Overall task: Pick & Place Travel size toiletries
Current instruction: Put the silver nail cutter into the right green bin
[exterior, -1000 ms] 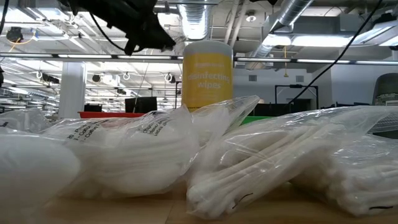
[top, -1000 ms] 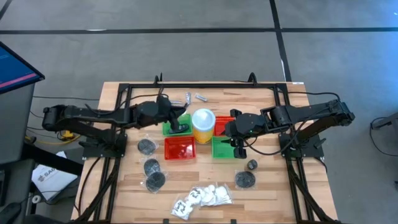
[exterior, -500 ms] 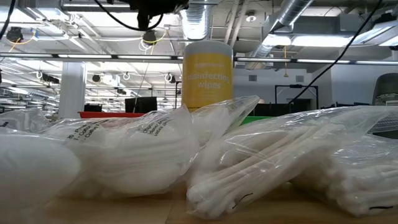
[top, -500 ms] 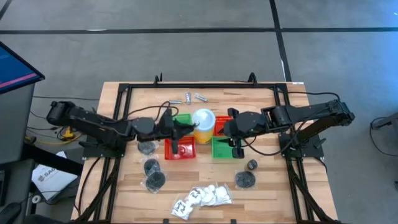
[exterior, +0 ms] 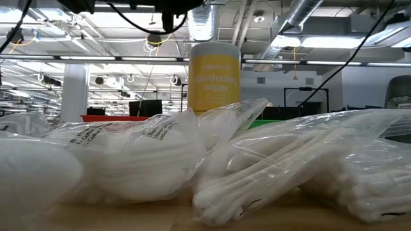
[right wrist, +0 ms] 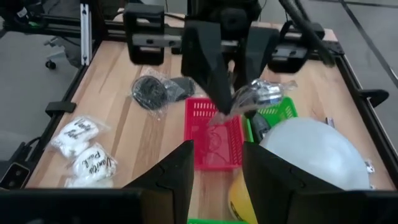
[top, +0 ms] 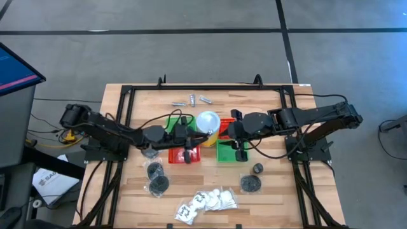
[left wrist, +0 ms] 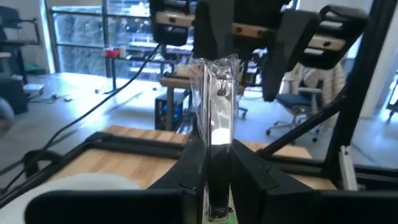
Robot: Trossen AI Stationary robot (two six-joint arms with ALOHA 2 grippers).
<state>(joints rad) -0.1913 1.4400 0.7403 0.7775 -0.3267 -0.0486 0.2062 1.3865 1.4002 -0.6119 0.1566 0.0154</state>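
My left gripper [top: 189, 151] hangs over the near red basket [top: 175, 152], shut on a small clear bag of silvery metal pieces [right wrist: 264, 93]. In the left wrist view that bag [left wrist: 214, 93] stands up past my gripper [left wrist: 214, 165]. My right gripper [top: 241, 152] is open and empty above the near green basket [top: 226, 152], facing the left one [right wrist: 231, 102]. Dark round pieces in clear bags [top: 154, 170] and white pieces in printed packets [top: 206, 202] lie flat on the table. Loose silvery pieces [top: 191, 100] lie near the far edge. My left gripper pinches the clear bag between its two fingers at one end of the bag [left wrist: 214, 134]. The fingers [right wrist: 211, 68] point sideways, roughly level. The rest of the bag sticks out beyond the fingertips, lifted clear above the red basket.
A yellow cup with a white lid [top: 208, 124] stands between the arms, with a green basket [top: 173, 124] and a red basket [top: 229, 129] on either side of it. More dark bagged pieces [top: 251, 183] lie near the right. Packets [exterior: 128, 160] fill the low view's foreground.
My left gripper has moved from the far green basket toward the table's near edge and a little to the right, and now stands over the near red basket.
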